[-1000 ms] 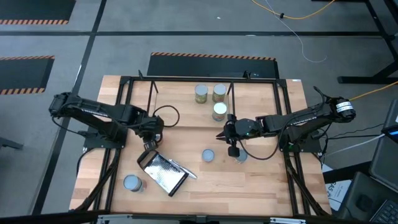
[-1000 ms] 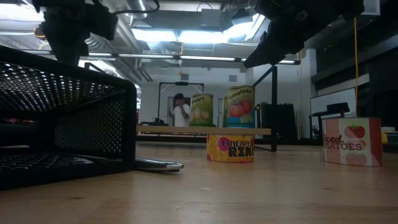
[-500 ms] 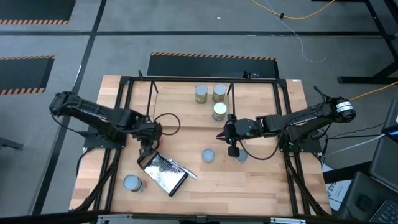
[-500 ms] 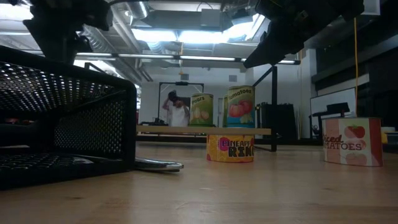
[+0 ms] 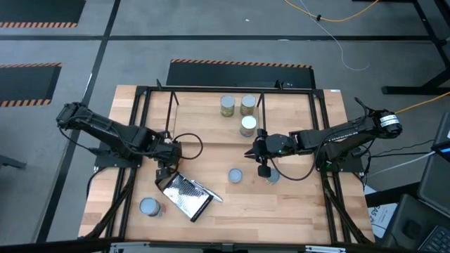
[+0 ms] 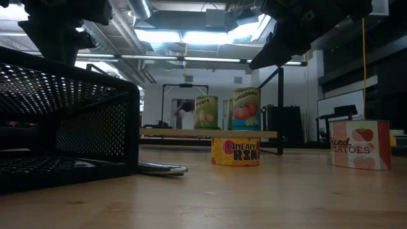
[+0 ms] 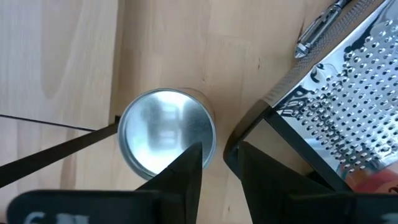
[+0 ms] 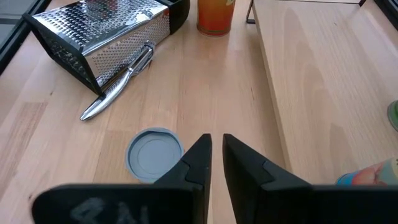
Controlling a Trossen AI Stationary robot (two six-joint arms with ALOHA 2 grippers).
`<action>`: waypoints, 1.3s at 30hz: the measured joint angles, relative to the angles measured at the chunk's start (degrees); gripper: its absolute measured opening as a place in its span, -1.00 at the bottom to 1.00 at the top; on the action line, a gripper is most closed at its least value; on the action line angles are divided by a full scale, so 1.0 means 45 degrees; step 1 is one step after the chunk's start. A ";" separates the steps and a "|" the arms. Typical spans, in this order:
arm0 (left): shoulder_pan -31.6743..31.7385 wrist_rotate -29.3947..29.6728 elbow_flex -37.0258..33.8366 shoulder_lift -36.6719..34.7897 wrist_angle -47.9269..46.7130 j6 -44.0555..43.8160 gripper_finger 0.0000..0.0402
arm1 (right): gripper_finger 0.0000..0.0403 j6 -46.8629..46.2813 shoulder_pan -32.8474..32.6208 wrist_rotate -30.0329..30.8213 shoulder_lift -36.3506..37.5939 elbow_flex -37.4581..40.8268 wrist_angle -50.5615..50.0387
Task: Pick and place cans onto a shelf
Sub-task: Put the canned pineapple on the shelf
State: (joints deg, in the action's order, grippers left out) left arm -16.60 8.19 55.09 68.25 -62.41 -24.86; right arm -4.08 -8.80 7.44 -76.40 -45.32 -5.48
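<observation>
Three cans [image 5: 247, 125] stand on the shelf [image 5: 204, 119], whose board also shows in the low view [image 6: 191, 133]. A blue-grey-topped can [image 5: 235, 175] and a second can [image 5: 273, 176] stand on the table near my right gripper [image 5: 263, 171], which hovers shut and empty; the blue-grey top [image 8: 154, 154] shows just ahead of its fingers. A silver-topped can [image 5: 148, 206] stands near the front left. My left gripper [image 5: 164, 171] hangs part open above the table beside the grater; another can's silver top [image 7: 166, 134] lies below its fingers.
A metal grater [image 5: 184, 195] with a black frame lies on the table between the silver-topped can and the blue-grey one, with a peeler-like tool [image 8: 118, 84] against it. A black frame [image 5: 140, 112] edges the table. A person moves in the room behind [image 6: 184, 116].
My left gripper has drifted a little toward the table's left edge, staying above the table. The cans and the grater have kept their places.
</observation>
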 joint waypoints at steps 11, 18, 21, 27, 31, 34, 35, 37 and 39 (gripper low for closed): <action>0.0000 -0.0035 -0.1041 0.0005 0.0832 -0.0018 -0.52 | -0.77 0.0005 0.0000 0.0000 0.0000 0.0000 0.0000; 0.0020 0.0083 -0.1579 -0.0010 0.1243 -0.0092 -0.52 | -0.77 -0.0019 0.0000 0.0000 0.0000 0.0000 0.0000; 0.0020 0.0151 -0.1587 -0.0010 0.1251 -0.0010 -0.52 | -0.77 -0.0024 0.0000 0.0000 0.0000 0.0000 0.0000; 0.0020 0.0394 -0.1601 -0.0010 0.1257 0.0000 -0.55 | -0.77 -0.0029 0.0000 0.0000 0.0000 0.0000 0.0000; 0.0020 0.0455 -0.1603 -0.0010 0.1243 0.0005 -0.66 | -0.77 -0.0029 -0.0001 0.0000 0.0000 0.0000 0.0004; 0.0020 0.0456 -0.1603 -0.0009 0.1249 0.0025 -0.79 | -0.77 -0.0029 0.0000 0.0000 0.0000 0.0000 0.0000; 0.0020 0.0454 -0.1603 -0.0005 0.1258 0.0029 -0.83 | -0.77 -0.0029 0.0000 0.0000 0.0000 0.0000 0.0000; 0.0020 0.0452 -0.1603 -0.0005 0.1267 0.0029 -0.92 | -0.77 -0.0029 -0.0005 0.0000 0.0000 0.0000 0.0001; 0.0020 0.0477 -0.1603 -0.0005 0.1263 0.0029 -0.98 | -0.77 -0.0029 -0.0010 0.0000 0.0000 0.0000 0.0003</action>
State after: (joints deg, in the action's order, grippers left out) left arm -16.51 10.33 47.88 68.23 -56.73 -24.73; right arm -4.21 -8.84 7.44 -76.40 -45.32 -5.46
